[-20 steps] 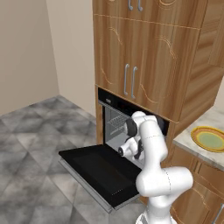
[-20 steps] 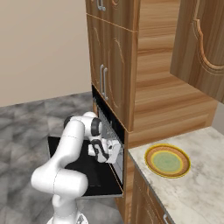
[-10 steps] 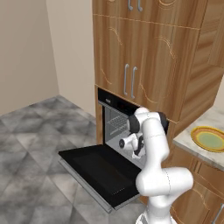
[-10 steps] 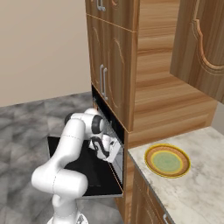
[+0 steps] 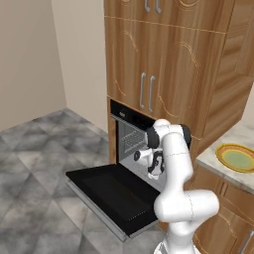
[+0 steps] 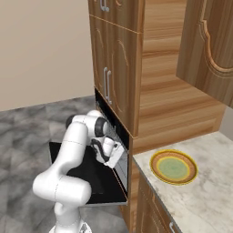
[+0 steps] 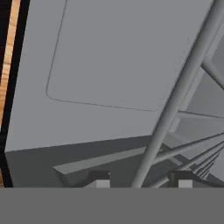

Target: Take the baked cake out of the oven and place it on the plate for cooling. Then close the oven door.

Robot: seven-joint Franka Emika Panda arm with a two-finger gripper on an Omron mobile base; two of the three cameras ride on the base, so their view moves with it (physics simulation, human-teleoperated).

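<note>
Right, quick pass —
Gripper [image 7: 142, 177]: at the oven mouth, just above the door hinge line; tips well apart, a gap between them, nothing seen in it.
Oven [image 5: 130, 136]: black, built into wooden cabinetry, straight ahead of the jaws; grey inner wall and wire rack bars [image 7: 183, 89] in front of the tips.
Oven door [image 5: 111, 193]: dropped flat, below the jaws.
Cake: can't tell where — not made out.
Plate [image 6: 173, 167]: yellow-orange rim, pale green centre, on the marble counter [image 6: 205, 191], well off to the jaws' right.
</note>
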